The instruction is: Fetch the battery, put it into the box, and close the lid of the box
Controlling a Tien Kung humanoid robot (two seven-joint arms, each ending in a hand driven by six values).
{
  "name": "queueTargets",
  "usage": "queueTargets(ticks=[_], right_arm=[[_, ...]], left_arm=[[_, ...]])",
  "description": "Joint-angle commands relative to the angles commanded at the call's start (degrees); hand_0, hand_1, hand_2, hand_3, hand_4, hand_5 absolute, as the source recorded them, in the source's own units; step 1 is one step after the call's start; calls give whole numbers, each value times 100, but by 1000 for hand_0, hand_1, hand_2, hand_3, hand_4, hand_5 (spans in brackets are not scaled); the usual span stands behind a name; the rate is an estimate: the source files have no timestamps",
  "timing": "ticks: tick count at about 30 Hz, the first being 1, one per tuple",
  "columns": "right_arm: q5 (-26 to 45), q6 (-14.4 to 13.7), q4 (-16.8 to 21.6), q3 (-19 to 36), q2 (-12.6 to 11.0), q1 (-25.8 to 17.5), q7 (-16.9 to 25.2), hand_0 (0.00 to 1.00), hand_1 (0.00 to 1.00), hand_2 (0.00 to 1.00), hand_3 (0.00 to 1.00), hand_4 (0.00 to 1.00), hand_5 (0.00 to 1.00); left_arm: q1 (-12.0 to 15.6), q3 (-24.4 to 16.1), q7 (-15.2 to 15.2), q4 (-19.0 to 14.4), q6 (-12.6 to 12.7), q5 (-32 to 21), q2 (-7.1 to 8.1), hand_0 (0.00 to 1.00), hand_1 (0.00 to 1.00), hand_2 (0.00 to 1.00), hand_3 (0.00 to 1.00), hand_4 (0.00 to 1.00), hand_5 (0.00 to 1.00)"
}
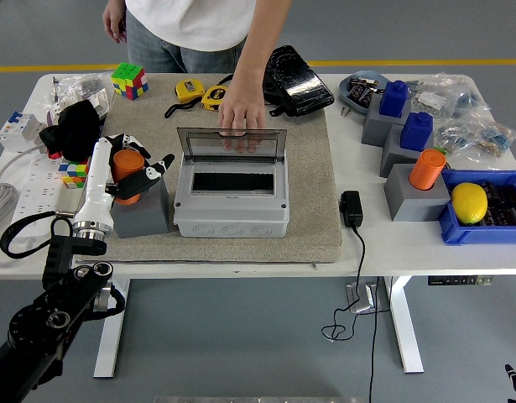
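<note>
White table point(241, 252) is carrying everything, w/ a tan mat point(312, 210) lying across its middle. On the mat a grey box point(231, 211) is sitting w/ its clear lid point(231, 143) standing up at the back; inside, only a dark slot is showing. A person at the far side is reaching down, their hand point(239, 107) resting on the lid's top edge.

Left arm point(39, 319) is coming up from the lower-left corner, black at the base, then a white forearm point(95, 189) slanting up over the table's left part. The left robot hand point(136, 168) is sitting at the forearm's far end, wrist low, fingers curling round an orange cylinder, the battery point(127, 172), grasping it from the left & front. The battery is standing upright above a grey block holder point(144, 214), just left of the box; can't tell if its base is clear of the holder. Right robot hand is just showing at the lower-right corner.

Right side: a blue bin point(459, 231) holding a yellow lemon-shaped thing point(469, 201); grey holders w/ a 2nd orange cylinder point(426, 168) & two blue pieces point(404, 113). A black adapter point(351, 208) is lying at the mat's right edge, cable hanging off the table's front. Far side: a black pouch point(295, 80), yellow tape measures point(199, 92), a Rubik's cube point(128, 81). Left: a white power strip point(31, 197).
</note>
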Motion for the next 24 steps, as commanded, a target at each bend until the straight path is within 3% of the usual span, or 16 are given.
queueTargets(ticks=[4,5,13,18,24], right_arm=[[-28,0,0,20,-13,-4,-1,849,807,771,802,998,998],[-29,-1,0,25,-15,-3,0,847,807,771,802,998,998],[-20,-6,0,58,-30,5,0,849,807,771,802,998,998],[-7,-8,0,61,-46,21,2,848,807,770,802,998,998],[1,-12,0,59,-55,44,4,849,807,771,801,998,998]], left_arm=[[2,19,264,-340,-12,455,175,72,81,143,151,912,251],[4,29,348,-421,-19,602,228,66,54,115,114,914,304],[-17,279,1139,-1050,31,2302,678,68,49,112,106,895,332],[-101,592,1698,-1447,-113,3514,913,68,48,112,105,897,328],[-222,1078,2178,-1848,-343,4872,1089,68,48,113,106,873,324]])
